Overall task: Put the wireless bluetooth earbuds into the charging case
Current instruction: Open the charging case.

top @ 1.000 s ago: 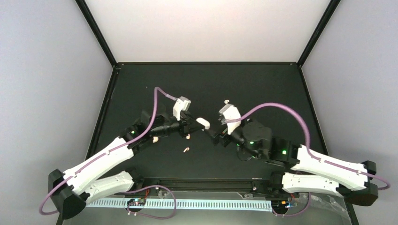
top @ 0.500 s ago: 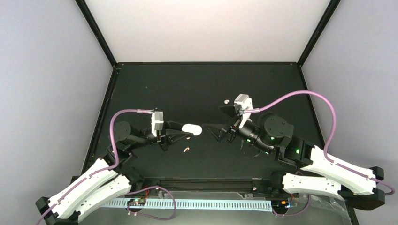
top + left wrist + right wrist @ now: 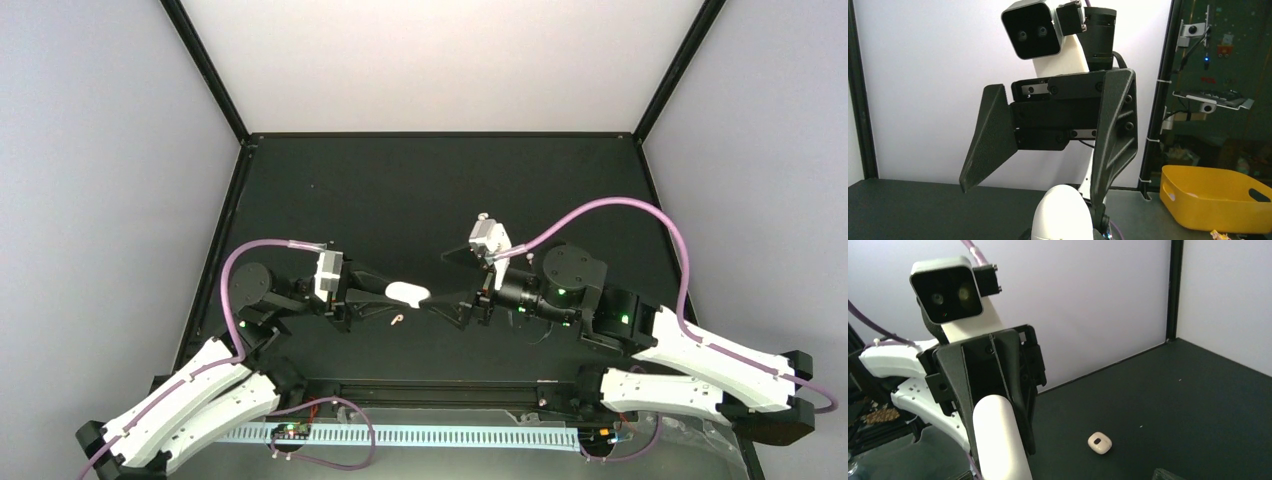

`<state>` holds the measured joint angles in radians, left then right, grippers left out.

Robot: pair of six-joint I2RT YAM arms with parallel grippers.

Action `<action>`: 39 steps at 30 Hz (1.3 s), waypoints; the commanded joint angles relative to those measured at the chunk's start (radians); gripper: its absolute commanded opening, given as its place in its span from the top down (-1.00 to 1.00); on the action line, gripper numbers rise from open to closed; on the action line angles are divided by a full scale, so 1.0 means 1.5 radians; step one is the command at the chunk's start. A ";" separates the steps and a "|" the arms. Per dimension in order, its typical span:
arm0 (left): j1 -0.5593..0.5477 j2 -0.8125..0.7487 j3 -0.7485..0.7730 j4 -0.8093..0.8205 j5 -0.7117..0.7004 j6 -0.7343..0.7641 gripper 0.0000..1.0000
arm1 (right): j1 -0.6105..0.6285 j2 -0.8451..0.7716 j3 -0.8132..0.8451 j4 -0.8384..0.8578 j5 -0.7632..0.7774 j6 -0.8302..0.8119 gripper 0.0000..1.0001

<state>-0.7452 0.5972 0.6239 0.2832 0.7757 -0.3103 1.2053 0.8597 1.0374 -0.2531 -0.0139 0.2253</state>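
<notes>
— Black matte table (image 3: 420, 190), pale walls on three sides. Your left gripper (image 3: 393, 292) is pinched on a plain white pill-shaped charging case. It's held up off the table over the near half, about midway along, long axis pointing across at the right arm.
— Right side?
— Right gripper (image 3: 436, 281) is spread wide, nose to nose with the case's free end. In the left wrist view its fingers (image 3: 990, 137) gape level, one either side of that axis. Can't tell if either touches the case.
— Task parts?
— One pinkish curved-stem earbud (image 3: 397, 320) lies on the table just to the near-edge side of the case, under the two grippers. The left arm looks nearer to it. The small cream-white rounded-square earbud, dark spot up, sits flat on the far-edge side of the left gripper, well apart from it. You can place it from the right wrist view; the top view confirms it.
— Next?
— Looks like you close the right gripper along the shared axis onto the case's free end. Neither gripper is free for an earbud until that case is dealt with.
</notes>
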 commanded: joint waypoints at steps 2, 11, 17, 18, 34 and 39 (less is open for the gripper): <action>0.003 0.007 0.006 0.029 0.034 -0.001 0.97 | -0.002 0.021 0.030 -0.021 -0.038 -0.014 -0.86; 0.003 -0.001 0.005 0.002 0.020 0.021 0.97 | -0.002 0.031 0.028 -0.016 0.028 -0.007 -0.84; 0.003 -0.003 0.002 -0.009 0.017 0.029 0.97 | -0.002 0.028 0.028 -0.016 0.078 -0.002 -0.84; 0.003 -0.003 0.002 -0.013 0.017 0.031 0.97 | -0.002 0.027 0.027 -0.014 0.081 -0.001 -0.84; 0.002 -0.018 -0.014 -0.035 -0.001 0.041 0.97 | -0.002 0.015 0.026 -0.008 0.125 0.011 -0.83; 0.002 -0.028 -0.023 -0.033 -0.020 0.037 0.97 | -0.002 0.005 0.024 -0.006 0.117 0.014 -0.83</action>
<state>-0.7399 0.5732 0.5964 0.2310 0.7589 -0.2630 1.2057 0.8921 1.0527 -0.2737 0.1444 0.2379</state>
